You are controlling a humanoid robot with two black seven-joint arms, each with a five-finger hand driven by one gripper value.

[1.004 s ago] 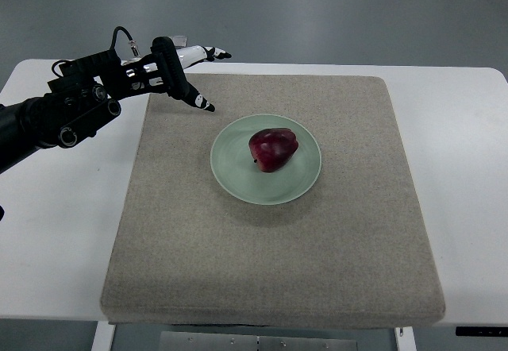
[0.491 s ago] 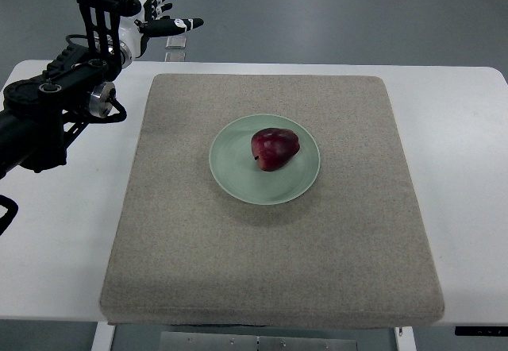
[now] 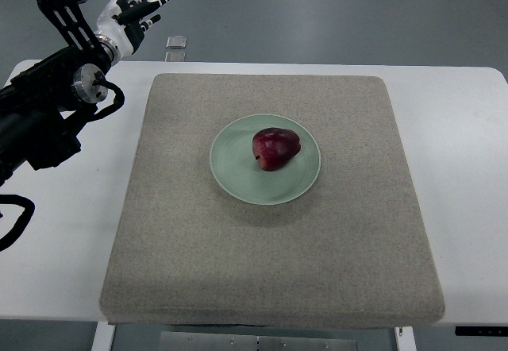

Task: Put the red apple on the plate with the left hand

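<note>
Since the red apple [image 3: 275,148] already sits on the green plate [image 3: 230,160], a little toward the plate's far right side, the job looks as good as finished from where I stand. It rests on its own, nothing touching it, and the plate lies near the middle of the grey mat [image 3: 270,264] that covers most of the white table [image 3: 468,168]. By my reckoning all that is left is for the arm to clear off and settle.

As for the left hand [image 3: 131,11], it is well apart from the plate, up beyond the table's far left corner and hanging over the floor, not over the mat. Its fingers [image 3: 148,0] are spread and stretched out, pointing away and to the right, and they hold nothing. The black forearm runs in from the left edge, crossing the far left part of the table, with the wrist cocked upward so the hand rides high.

A small pale object [image 3: 177,42] lies on the floor just past the table's far edge. No right arm shows anywhere.
</note>
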